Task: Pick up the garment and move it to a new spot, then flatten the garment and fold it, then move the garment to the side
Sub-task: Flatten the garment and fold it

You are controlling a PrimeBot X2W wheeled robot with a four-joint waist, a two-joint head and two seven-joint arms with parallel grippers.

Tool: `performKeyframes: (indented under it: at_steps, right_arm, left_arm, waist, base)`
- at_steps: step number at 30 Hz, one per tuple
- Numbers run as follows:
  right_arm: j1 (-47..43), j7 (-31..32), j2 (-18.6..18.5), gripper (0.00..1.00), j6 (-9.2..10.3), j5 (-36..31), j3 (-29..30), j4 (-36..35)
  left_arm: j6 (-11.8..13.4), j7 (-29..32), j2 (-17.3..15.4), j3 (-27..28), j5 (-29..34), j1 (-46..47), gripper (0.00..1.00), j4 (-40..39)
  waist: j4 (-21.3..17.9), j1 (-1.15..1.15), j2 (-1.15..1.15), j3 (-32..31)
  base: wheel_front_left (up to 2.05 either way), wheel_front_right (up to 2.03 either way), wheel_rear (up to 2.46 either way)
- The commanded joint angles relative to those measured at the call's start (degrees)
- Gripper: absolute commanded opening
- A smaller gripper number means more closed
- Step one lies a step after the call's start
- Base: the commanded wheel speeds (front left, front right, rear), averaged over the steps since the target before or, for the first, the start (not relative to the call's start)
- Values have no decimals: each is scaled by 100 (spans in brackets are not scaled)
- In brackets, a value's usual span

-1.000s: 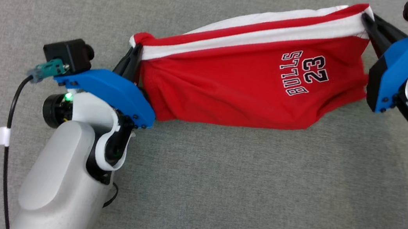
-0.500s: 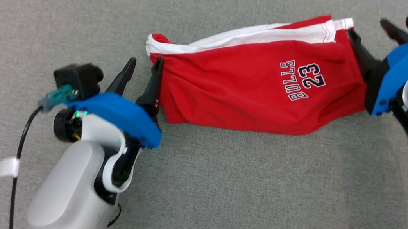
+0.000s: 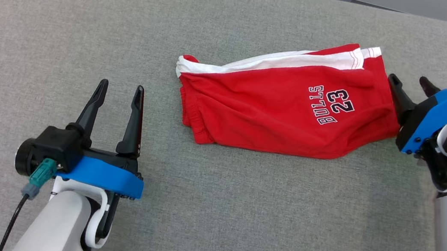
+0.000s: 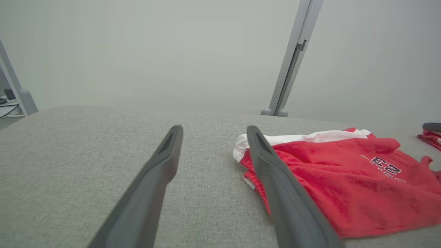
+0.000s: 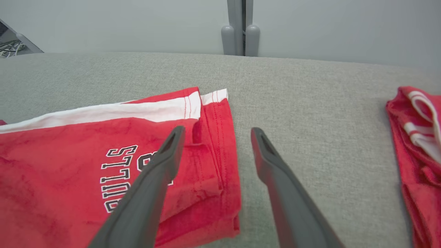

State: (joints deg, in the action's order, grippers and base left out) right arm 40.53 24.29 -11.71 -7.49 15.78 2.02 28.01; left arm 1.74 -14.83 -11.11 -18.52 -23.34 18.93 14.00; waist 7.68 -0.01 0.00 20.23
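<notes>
Red garment [image 3: 285, 112] lying loose on the grey surface [image 3: 91, 17]
It rests in the far middle, white stripe on the far side. It looks light, soft and limp, so pinching the two ends of the striped edge seems best. The left gripper [image 3: 122, 85], wide open and empty, stands near-left, well apart; the right gripper [image 3: 407, 78], open and empty, is just beside its right end. Another red cloth [image 5: 417, 137] lies further right.

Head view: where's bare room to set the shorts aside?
Bare table: the wide strip on the near side of the shorts; the left stretch past the left end effector; the band behind the shorts to the far edge. Crowded: right, where the right end effector sits at the hem and another red garment lies.
</notes>
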Motion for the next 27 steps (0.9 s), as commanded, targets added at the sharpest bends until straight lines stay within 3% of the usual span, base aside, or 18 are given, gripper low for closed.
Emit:
performKeyframes:
  at_steps: [1,6,15,24,25,26,27]
  right_arm:
    - [-65,-61,129,100,-1,-183,166,49]
    - [159,-136,606,100,-1,-833,889,314]
    - [428,-445,871,100,-1,-1552,1693,934]
    - [481,-838,890,100,-2,-1641,1637,1962]
    - [459,-868,897,90,-2,-1705,1636,2041]
    - [437,-886,901,34,-2,-1806,1645,2116]
    - [414,-905,906,0,-2,-1960,1659,2161]
  left_arm:
    - [-49,-35,-7,87,138,-21,100,-60]
    - [-351,-36,193,492,579,-294,100,-425]
    - [-686,-39,482,1016,909,-579,100,-564]
    - [-857,-40,682,1370,1069,-825,100,-764]
    - [-870,-40,695,1386,1079,-840,100,-774]
    - [-881,-40,706,1402,1075,-857,100,-778]
    - [-881,-40,716,1414,1080,-872,100,-785]
  waist:
    - [17,1,0,13]
    - [76,1,0,124]
    - [296,1,0,219]
    - [490,1,0,183]
    - [502,1,0,180]
    - [516,1,0,179]
    - [525,1,0,178]
  base:
    - [0,0,0]
    - [0,0,0]
    - [0,0,0]
    - [0,0,0]
    - [0,0,0]
    - [0,0,0]
    - [0,0,0]
